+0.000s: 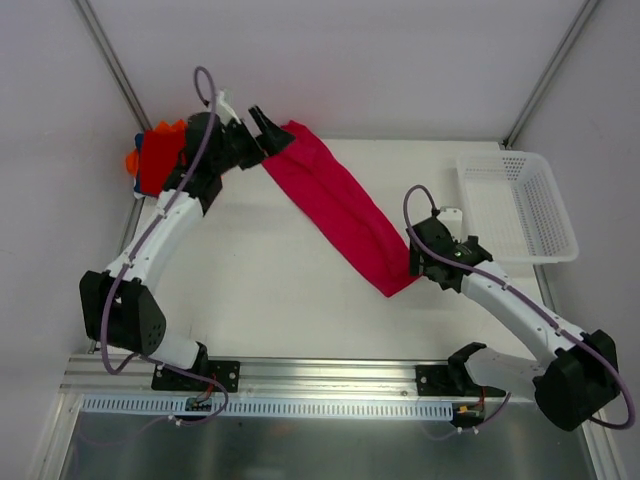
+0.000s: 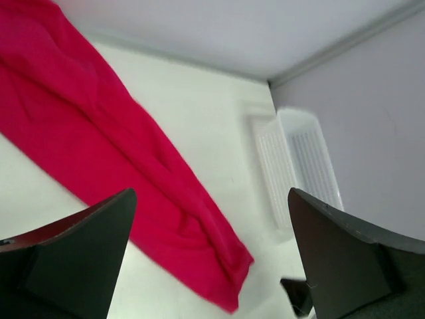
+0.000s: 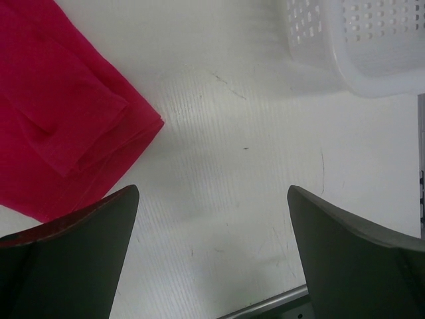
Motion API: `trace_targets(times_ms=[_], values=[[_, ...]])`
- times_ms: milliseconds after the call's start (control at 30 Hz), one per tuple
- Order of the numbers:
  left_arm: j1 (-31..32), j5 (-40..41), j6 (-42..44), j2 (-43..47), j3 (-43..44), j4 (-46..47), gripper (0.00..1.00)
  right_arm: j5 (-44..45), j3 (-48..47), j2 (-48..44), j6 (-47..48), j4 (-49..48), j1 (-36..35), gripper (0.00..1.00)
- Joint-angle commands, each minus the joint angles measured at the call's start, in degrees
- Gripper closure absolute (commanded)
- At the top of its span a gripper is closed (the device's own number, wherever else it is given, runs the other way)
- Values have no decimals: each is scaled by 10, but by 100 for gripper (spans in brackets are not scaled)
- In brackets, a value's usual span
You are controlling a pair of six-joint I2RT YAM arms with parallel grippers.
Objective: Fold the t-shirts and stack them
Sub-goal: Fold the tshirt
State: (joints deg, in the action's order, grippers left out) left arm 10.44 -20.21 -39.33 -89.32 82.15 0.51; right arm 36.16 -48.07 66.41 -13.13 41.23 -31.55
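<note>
the pink shirt (image 1: 335,205) lies on the table (image 1: 260,290) as a long diagonal strip, far end at the left claw (image 1: 265,138), near end at the right claw (image 1: 412,265), both wide and empty.

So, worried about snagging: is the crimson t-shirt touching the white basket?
Apart. The right wrist view shows bare table between the crimson t-shirt and the white basket.

White table (image 1: 300,300) boxed by pale walls (image 1: 350,60), with perhaps an aluminium rail (image 1: 330,375) along its near edge
</note>
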Motion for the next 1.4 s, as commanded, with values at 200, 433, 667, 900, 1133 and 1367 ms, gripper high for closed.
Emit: trace_targets(times_ms=[200, 433, 667, 900, 1133, 1367], values=[[261, 206, -86, -58, -226, -68, 1, -9, 23, -130, -30, 55, -5, 1], [374, 279, -183, -134, -179, -64, 1, -17, 26, -186, -46, 85, -7, 0], [447, 325, -260, -198, -134, -62, 1, -12, 36, -212, -52, 104, -7, 1], [508, 334, -343, -270, -86, -53, 1, -14, 39, -223, -55, 106, -8, 1], [535, 358, -365, -301, -70, -51, 3, -7, 40, -233, -59, 108, -14, 1], [535, 380, -362, -258, -115, -49, 100, 3, 42, -219, -61, 109, -16, 1]])
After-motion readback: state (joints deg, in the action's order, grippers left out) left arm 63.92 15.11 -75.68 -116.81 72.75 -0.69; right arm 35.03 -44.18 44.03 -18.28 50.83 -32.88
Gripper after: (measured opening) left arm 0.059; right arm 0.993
